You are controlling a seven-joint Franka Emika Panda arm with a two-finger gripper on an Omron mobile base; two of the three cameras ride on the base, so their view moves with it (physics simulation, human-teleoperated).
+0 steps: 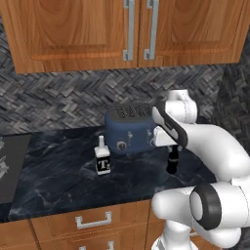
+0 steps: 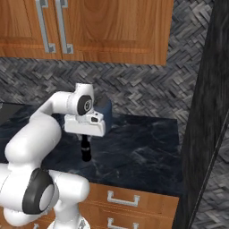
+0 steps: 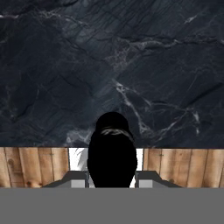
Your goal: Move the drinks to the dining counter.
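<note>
So in the left base view, going left to right, we've got the squat white bottle point(image 1: 102, 160) with the T label standing mid-frame on the black marble worktop point(image 1: 53, 166), the blue toaster point(image 1: 129, 128) just behind it, and then our gripper point(image 1: 172, 158) right of centre, clenched on the slim black bottle point(image 1: 172, 162). In the right base view that bottle point(image 2: 85, 149) hangs under the hand, left of centre, and looks just clear of the marble, though we can't tell for sure. From the hand view, the black bottle point(image 3: 112, 151) sits square between the fingers. We'd say: lift straight up, keep it upright, and swing wide of the toaster before heading off to the dining counter.
</note>
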